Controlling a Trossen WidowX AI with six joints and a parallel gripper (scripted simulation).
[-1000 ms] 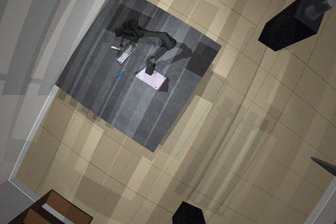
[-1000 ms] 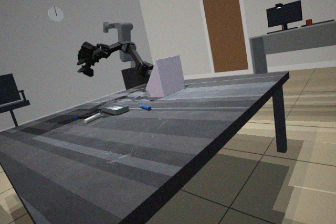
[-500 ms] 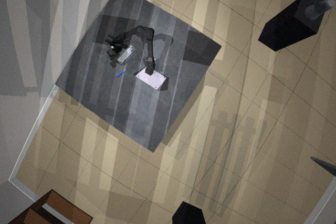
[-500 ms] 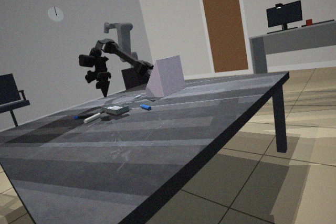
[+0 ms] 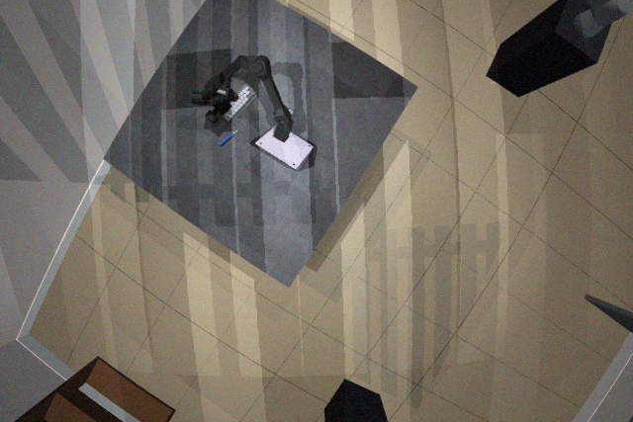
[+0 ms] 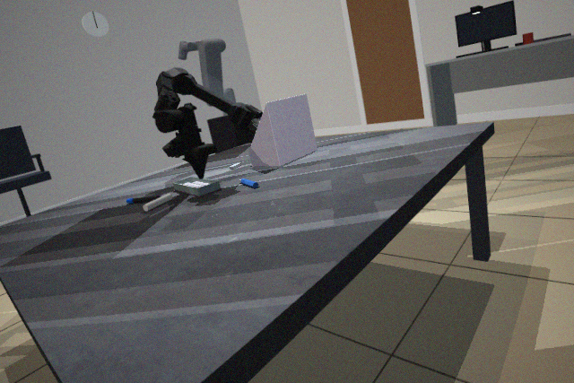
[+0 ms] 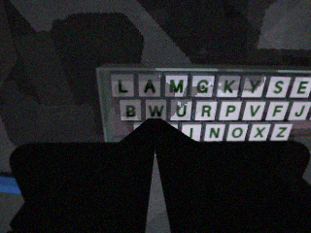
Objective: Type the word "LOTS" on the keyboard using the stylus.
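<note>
From the exterior view, I can see the arm's gripper (image 6: 200,176) (image 7: 154,124) pointing down over the small keyboard (image 6: 196,187) (image 7: 103,104) (image 5: 238,103), its fingers pressed together with nothing pinched between them. The keyboard's shallow greenish case holds rows of pale keys with green letters, the top one starting L, A, M, and the fingertips cover part of the lowest row in the wrist view. On the desk (image 5: 276,248) (image 6: 185,295), a blue pen-like stick (image 5: 227,138) (image 6: 249,183) lies near the keyboard, and a white stick (image 6: 158,202) and a dark one with a blue end (image 6: 130,200) lie on its other side, though which is the stylus I can't tell.
</note>
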